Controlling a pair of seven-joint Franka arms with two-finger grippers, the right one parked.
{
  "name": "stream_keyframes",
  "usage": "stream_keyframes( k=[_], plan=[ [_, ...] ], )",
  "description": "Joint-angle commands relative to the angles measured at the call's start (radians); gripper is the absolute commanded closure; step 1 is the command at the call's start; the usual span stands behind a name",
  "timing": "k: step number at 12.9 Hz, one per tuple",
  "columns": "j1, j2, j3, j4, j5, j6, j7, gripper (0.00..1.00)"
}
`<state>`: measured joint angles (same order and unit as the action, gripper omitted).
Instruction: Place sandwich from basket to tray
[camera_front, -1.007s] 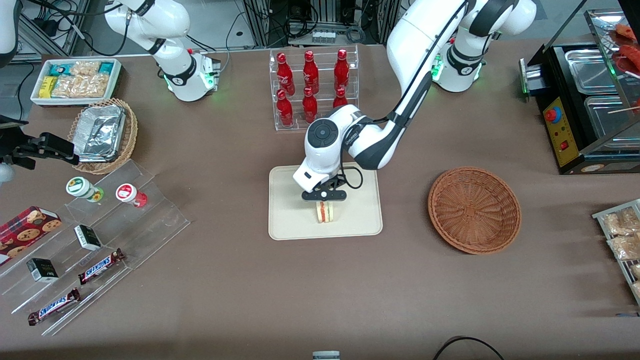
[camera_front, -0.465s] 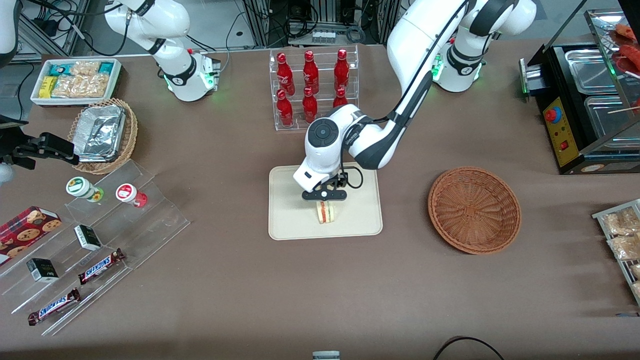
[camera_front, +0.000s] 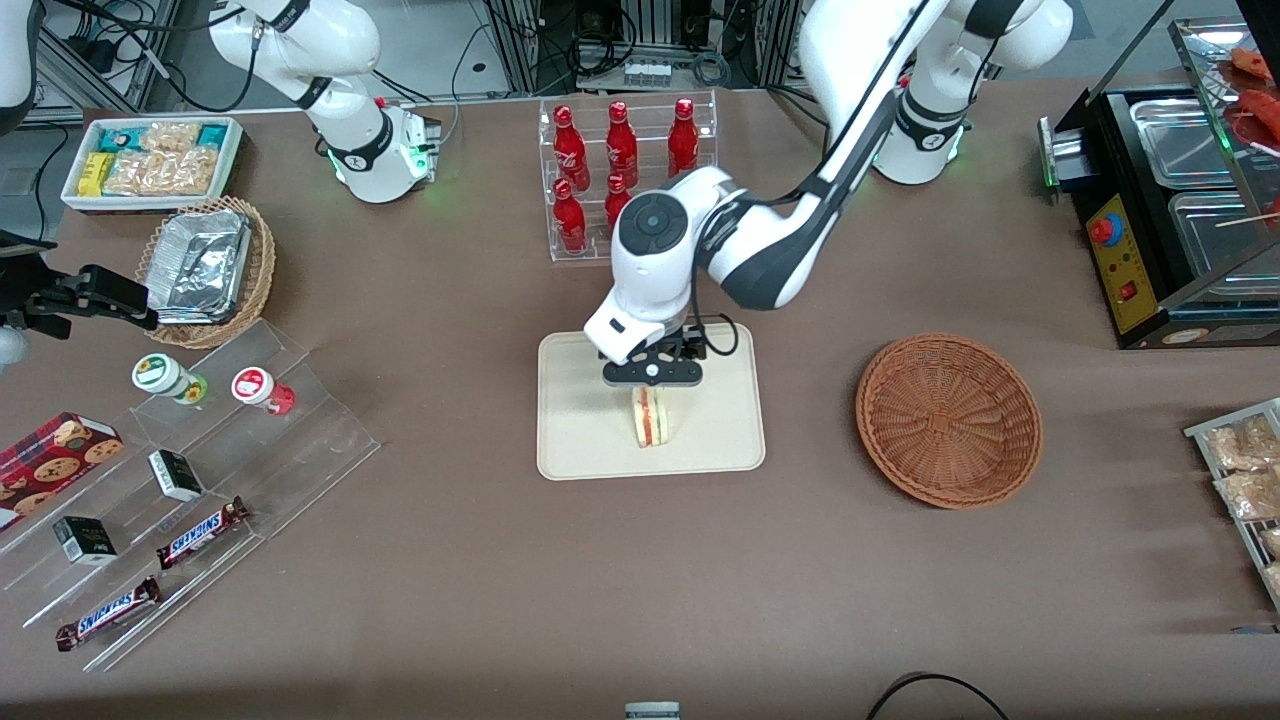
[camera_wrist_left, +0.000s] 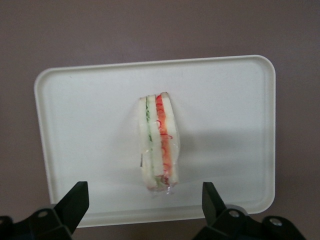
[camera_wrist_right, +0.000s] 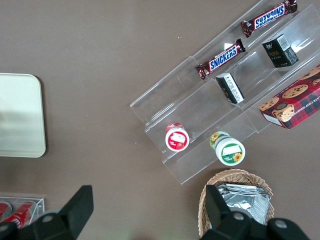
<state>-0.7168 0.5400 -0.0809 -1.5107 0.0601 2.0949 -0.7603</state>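
The sandwich (camera_front: 652, 418) stands on its edge in the middle of the cream-beige tray (camera_front: 580, 440); its red, white and green layers show in the left wrist view (camera_wrist_left: 159, 142), where the tray (camera_wrist_left: 90, 100) fills much of the picture. My left gripper (camera_front: 650, 385) is open and empty, raised above the sandwich and a little farther from the front camera than it; it also shows in the left wrist view (camera_wrist_left: 145, 202), fingers spread wide apart. The reddish-brown wicker basket (camera_front: 948, 418) sits empty beside the tray, toward the working arm's end of the table.
A clear rack of red bottles (camera_front: 625, 170) stands farther from the camera than the tray. A tan basket with a foil container (camera_front: 205, 270), a white snack bin (camera_front: 150, 160) and a clear stepped shelf with snacks (camera_front: 170, 490) lie toward the parked arm's end. A black appliance (camera_front: 1160, 220) stands at the working arm's end.
My left gripper has risen off the sandwich and moved slightly away from the front camera. The sandwich stays standing on the tray.
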Motion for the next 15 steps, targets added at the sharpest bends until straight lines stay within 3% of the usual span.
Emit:
stream_keyframes(
  k=[1,6,15],
  plan=[
    [0.071,-0.081,0.003,-0.016,0.009,-0.099,0.128,0.00],
    [0.210,-0.182,0.003,-0.034,-0.003,-0.228,0.283,0.00],
    [0.457,-0.423,0.003,-0.275,-0.040,-0.250,0.610,0.00]
  ],
)
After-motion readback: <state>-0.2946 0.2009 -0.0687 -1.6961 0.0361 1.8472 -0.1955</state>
